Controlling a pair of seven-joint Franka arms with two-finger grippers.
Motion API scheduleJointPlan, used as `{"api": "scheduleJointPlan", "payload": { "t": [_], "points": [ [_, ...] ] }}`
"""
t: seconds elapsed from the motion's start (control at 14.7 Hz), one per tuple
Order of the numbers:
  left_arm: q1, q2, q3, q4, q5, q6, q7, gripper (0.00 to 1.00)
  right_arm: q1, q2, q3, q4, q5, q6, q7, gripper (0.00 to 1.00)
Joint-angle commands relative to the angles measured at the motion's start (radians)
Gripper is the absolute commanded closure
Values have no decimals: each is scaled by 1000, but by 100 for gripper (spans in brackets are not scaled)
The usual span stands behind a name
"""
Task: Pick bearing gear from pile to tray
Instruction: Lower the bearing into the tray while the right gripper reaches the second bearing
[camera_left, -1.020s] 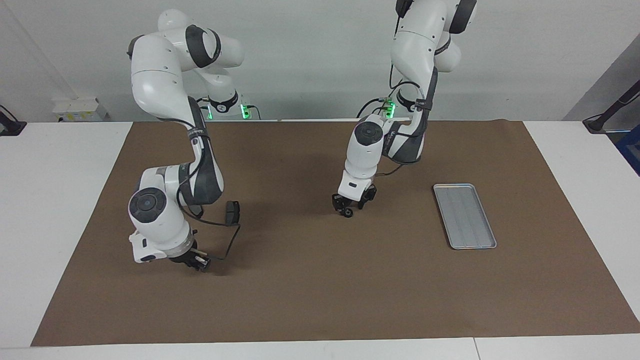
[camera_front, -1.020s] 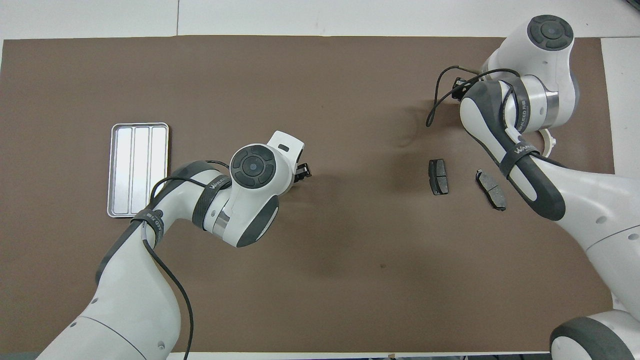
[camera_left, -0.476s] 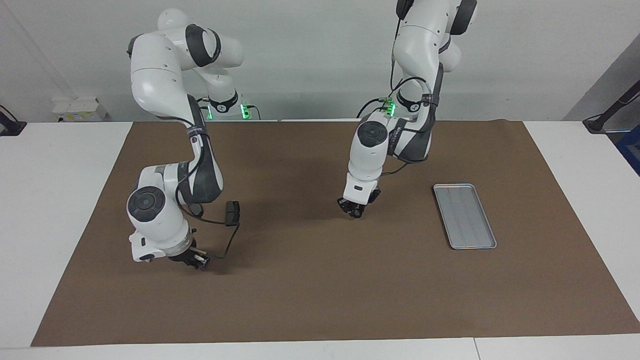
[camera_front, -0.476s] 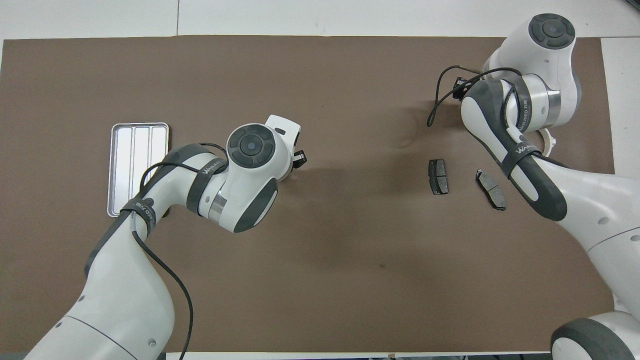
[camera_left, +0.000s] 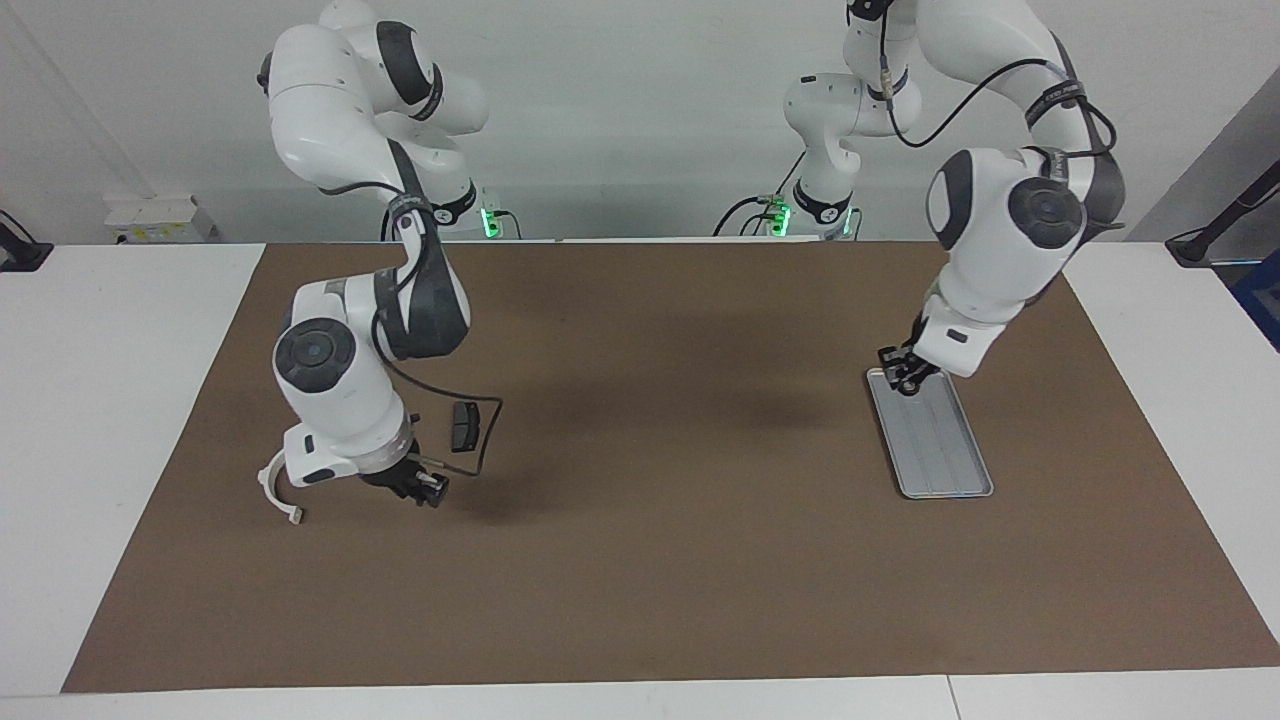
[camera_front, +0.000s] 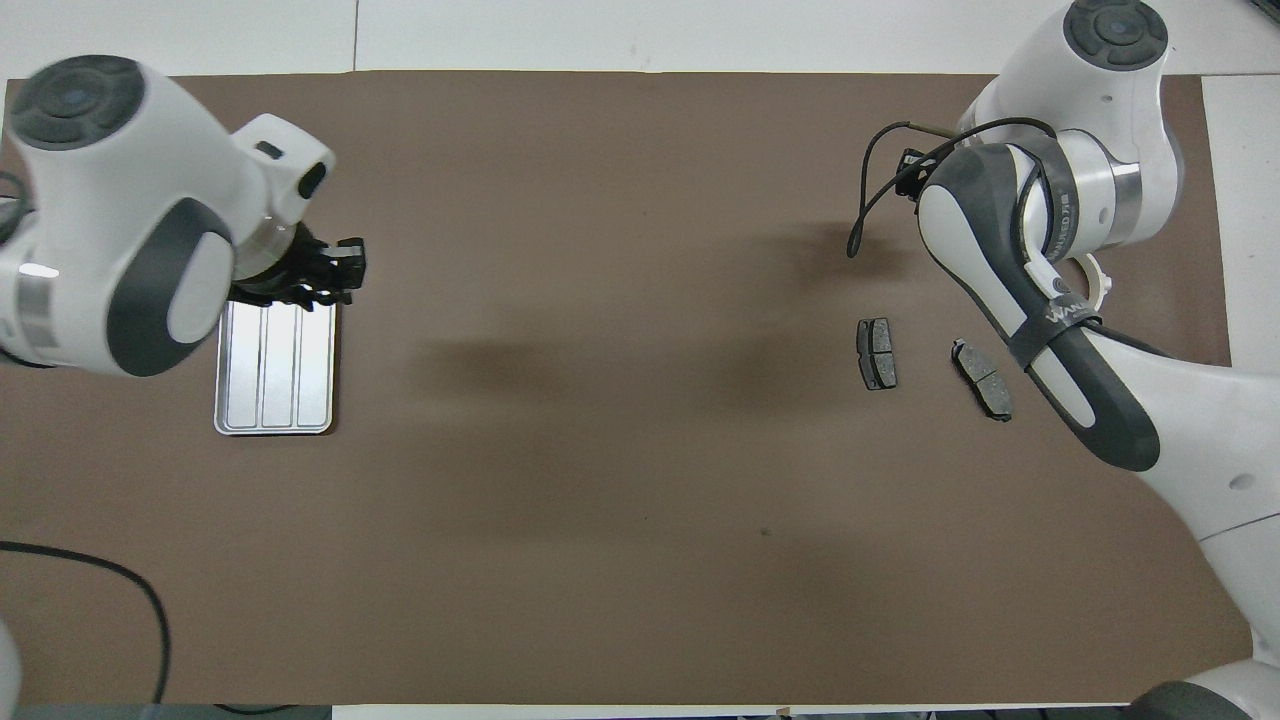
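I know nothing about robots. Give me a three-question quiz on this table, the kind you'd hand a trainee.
1. Multiple choice: which arm's gripper hangs over the tray?
A. the left arm's
B. the right arm's
C. neither
2. True or false: both brake pads lie on the mat, outside the tray.
3. Fill in: the right gripper hangs over the brown ___, beside the white half-ring.

Key:
1. A, the left gripper.
2. True.
3. mat
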Motion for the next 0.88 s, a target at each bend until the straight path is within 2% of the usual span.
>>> {"api": "scheduleJointPlan", "payload": {
  "t": [0.0, 0.27, 0.54, 0.82],
  "points": [
    [44, -78, -9, -211, -13, 114, 106, 100, 122, -41, 1, -11, 29, -32, 218, 100],
    [63, -153, -9, -459, -13, 396, 130, 100, 283, -38, 7, -12, 52, 40, 577, 100],
    [96, -149, -9, -504, -13, 456, 189, 100, 436, 4, 4, -20, 47, 172, 811, 100],
    [121, -136, -9, -556, -13, 551, 215, 100, 502, 70, 1, -25, -8, 261, 896, 100]
  ]
}}
